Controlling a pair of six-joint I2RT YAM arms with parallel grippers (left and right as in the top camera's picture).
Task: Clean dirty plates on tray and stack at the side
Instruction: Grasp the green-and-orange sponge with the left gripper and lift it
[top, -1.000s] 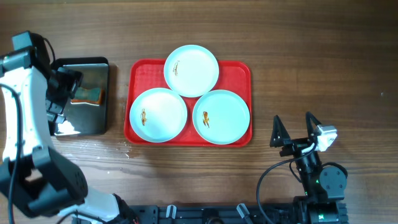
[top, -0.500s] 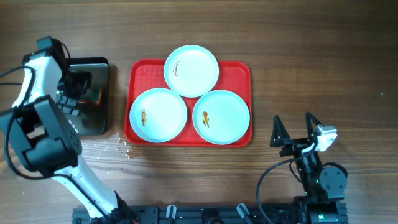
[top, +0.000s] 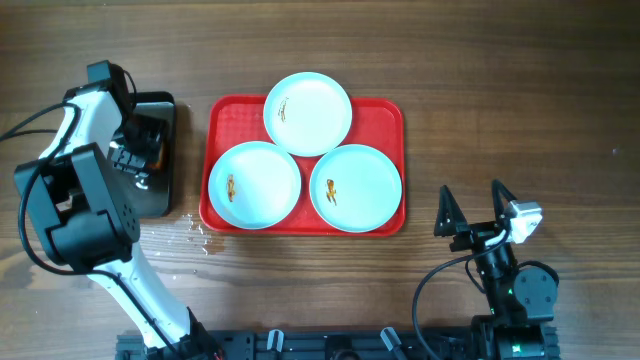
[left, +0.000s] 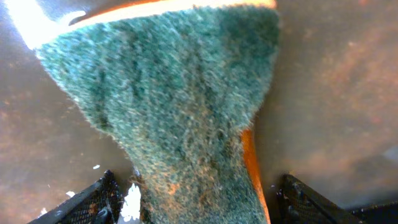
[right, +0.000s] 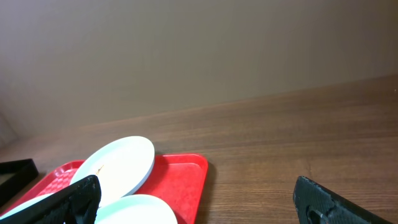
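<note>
Plates (top: 308, 113), all three of them, are seen from overhead sitting flat on the red tray (top: 385, 112) mid-table. One is at the far edge and two are side by side on the near half, each marked with a small brown-orange smear. Since they're round, no long axis or heading can be given for them; the tray's own long side is laid left to right. The left gripper (top: 135, 152) is parked over the black pan (top: 168, 190), just beside the tray's left end, so the plates lie off to its right. The right gripper (top: 470, 208) is placed near the tray's near-right corner, a bit closer to the tray than the left one is. Its jaws are spread wide with nothing between them.

From the left wrist, pretty much the whole view is filled by a green scouring sponge (left: 180, 112) with an orange edge, lying on the pan's base. It's straddled by the fingers (left: 90, 202), and its long axis is run straight away from the wrist, across the line the jaws close on. A sliver of gap can be made out on each side, so it's not judged to be clamped yet. Squeezing it is probably what's called for next.

From the right wrist, the tray and plates are seen ahead and to the left, low over the table, with the jaws wide apart and empty.
</note>
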